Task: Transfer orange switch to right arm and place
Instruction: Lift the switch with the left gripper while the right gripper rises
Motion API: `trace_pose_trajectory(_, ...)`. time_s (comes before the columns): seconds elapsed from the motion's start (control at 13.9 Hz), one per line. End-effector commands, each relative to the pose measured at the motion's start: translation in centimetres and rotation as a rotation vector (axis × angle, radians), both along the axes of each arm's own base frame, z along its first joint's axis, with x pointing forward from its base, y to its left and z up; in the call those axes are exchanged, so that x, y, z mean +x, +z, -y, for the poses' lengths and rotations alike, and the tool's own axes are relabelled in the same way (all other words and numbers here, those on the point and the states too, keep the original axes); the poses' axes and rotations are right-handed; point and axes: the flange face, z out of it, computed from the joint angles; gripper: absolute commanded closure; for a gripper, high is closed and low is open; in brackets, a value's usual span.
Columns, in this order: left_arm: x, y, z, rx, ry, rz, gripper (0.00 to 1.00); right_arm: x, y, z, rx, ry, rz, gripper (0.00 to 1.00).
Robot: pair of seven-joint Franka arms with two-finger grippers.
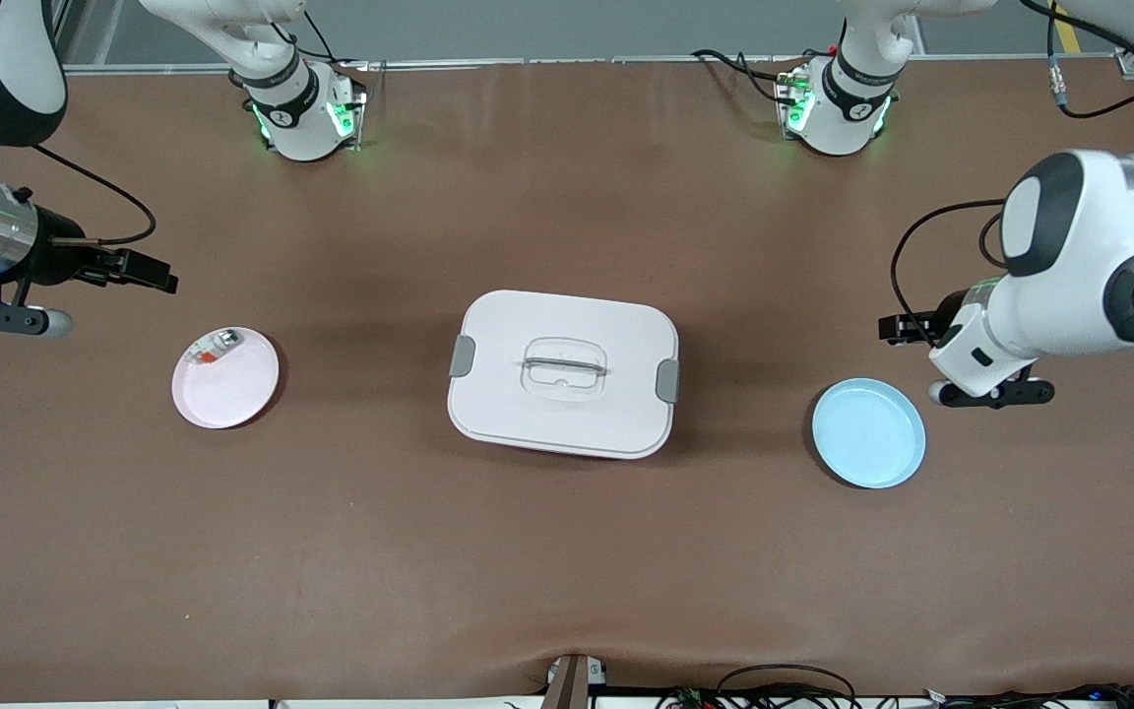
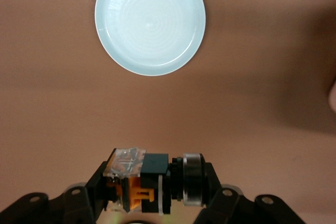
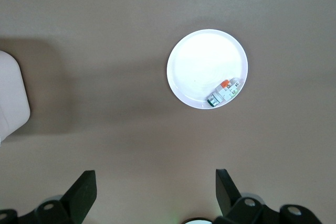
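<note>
Brown table fills the front view, with a white lidded box at centre, a blue plate at lower right and a pink plate holding a small silver-and-clear piece at left. At right edge, the left gripper clamps the orange switch above bare table beside the blue plate. At left edge, the right gripper hangs spread wide and empty.

Robotics lab: table-mounted arms, cabling.
</note>
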Motion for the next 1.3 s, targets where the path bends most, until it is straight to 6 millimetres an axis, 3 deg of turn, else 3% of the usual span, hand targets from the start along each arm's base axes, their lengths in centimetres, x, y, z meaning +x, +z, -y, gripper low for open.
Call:
trace_pose_trajectory(0.0, 0.6, 5.2, 2.3, -0.081, 0.107, 0.001, 0.67, 0.3, 0.2, 0.0, 0.004, 0.009, -0.005, 0.00)
trace_pose_trajectory(0.14, 0.6, 8.1, 3.5, -0.160, 0.228, -0.006, 0.67, 0.1, 0.1, 0.2, 0.011, 0.002, -0.017, 0.00)
trace_pose_trajectory(0.43, -1.7, 13.3, 6.5, -0.245, 0.450, -0.029, 0.67, 0.2, -0.3, 0.6, 0.019, -0.007, -0.025, 0.00)
trace_pose_trajectory(0.72, -4.1, 17.1, 9.8, -0.343, 0.526, -0.072, 0.68, 0.3, 0.3, -1.0, 0.228, -0.060, -0.017, 0.00)
trace_pose_trajectory(0.94, -5.4, 18.7, 13.0, -0.389, 0.624, -0.131, 0.68, 0.4, 0.9, -4.4, 0.328, -0.037, -0.011, 0.00)
trace_pose_trajectory(1.22, -4.8, 19.9, 17.1, -0.446, 0.909, -0.173, 0.68, 0.8, 2.0, -11.1, 0.445, -0.002, 0.059, 0.00)
